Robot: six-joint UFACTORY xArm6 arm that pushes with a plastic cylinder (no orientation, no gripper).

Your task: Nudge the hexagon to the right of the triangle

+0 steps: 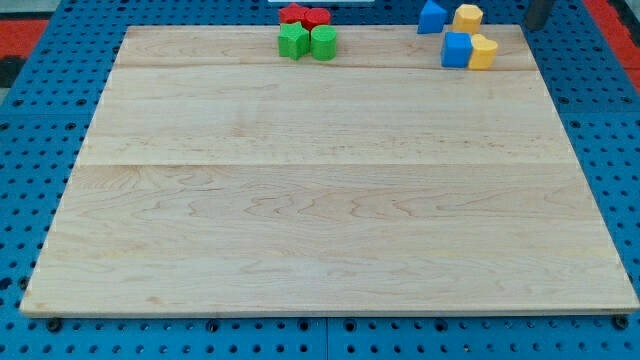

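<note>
A blue triangle block [432, 17] sits at the board's top edge, right of centre. A yellow block [467, 16], which looks like the hexagon, stands just to the triangle's right, close to it. Below them are a blue cube [457, 50] and another yellow block [483, 52] with a rounded shape, touching side by side. My tip [536, 25] shows as a dark rod at the view's top right, by the board's top right corner, well right of the yellow blocks and touching none of them.
Two red blocks [303, 15] and two green blocks, a star-like one [293, 41] and a round one [323, 43], cluster at the top centre. The wooden board [320, 200] lies on a blue pegboard [30, 120].
</note>
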